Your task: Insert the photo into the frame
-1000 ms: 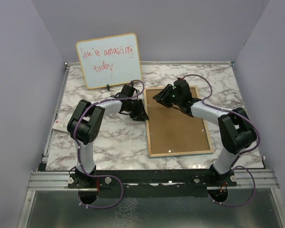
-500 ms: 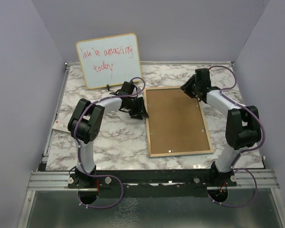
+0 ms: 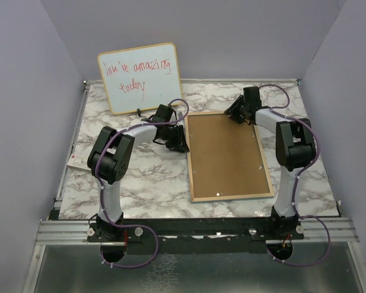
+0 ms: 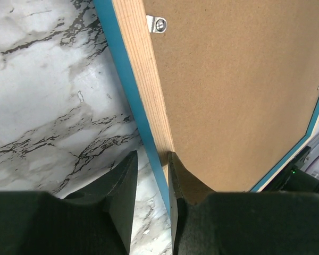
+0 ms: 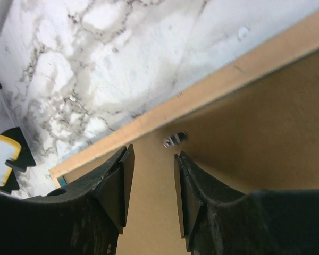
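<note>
Whiteboard [image 3: 140, 78]: far left, upright. Left gripper [image 4: 149, 175]: my jaws sit narrowly parted astride the frame's [image 3: 190, 159] left rim; whether they grip it I cannot tell. Frame: flat on table [image 3: 146, 177], right of centre, brown backing [image 3: 226, 152] up. Right gripper [image 5: 151, 159]: my jaws spread, empty, over backing beside a far-rim clip [image 5: 174, 139].

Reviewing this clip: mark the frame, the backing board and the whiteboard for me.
frame [image 4: 147, 79], left wrist view, on its light wood rail.
backing board [image 3: 227, 155], top external view, on the middle of the brown panel.
whiteboard [image 3: 140, 76], top external view, on the white writing face.
</note>
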